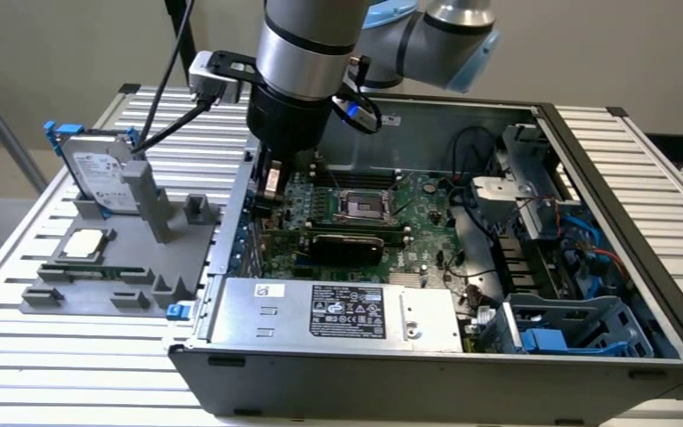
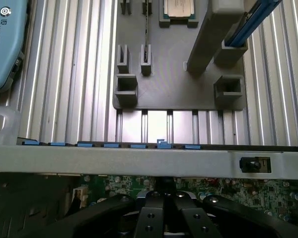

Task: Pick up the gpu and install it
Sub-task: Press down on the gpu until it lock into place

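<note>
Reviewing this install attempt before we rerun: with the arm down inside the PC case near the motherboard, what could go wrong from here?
1. The pincer is shut and sits low over the motherboard, by the case wall; a small sideways drift could scrape board components or hit the wall.
2. The arm's black cable hangs beside the hard drive standing in the gray fixture; it could snag on it.
3. Whether the gpu is seated cannot be seen, so a tilted card could go unnoticed.
</note>
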`<state>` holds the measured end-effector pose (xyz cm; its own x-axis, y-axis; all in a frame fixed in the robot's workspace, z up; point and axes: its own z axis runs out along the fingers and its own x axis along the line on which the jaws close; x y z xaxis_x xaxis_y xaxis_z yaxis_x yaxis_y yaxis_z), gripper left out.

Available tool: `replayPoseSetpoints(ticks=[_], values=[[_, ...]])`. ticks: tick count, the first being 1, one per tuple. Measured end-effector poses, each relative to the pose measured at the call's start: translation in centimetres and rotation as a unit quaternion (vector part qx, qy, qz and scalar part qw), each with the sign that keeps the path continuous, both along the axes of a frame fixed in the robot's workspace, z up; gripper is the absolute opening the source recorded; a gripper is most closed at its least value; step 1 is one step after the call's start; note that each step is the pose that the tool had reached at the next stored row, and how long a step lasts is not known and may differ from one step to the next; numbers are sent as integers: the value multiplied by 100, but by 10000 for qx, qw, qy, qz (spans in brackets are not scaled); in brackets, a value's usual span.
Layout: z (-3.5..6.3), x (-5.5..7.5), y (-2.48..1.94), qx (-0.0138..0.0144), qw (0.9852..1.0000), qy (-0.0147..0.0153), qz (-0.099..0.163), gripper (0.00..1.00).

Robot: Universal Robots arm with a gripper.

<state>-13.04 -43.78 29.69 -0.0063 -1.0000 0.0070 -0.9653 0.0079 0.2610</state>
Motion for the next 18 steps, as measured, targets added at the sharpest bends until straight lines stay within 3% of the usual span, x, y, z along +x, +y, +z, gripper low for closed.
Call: replayPoseSetpoints(ticks=[9,11,12,13,18], values=[[67,64,0,1,10000,4,0,11],[68,84,-3,1,10000,-28,0,11],[68,91,-4,1,10000,-65,0,11],[68,97,-5,1,9999,-126,0,11],[67,122,-9,1,9986,-534,3,11]])
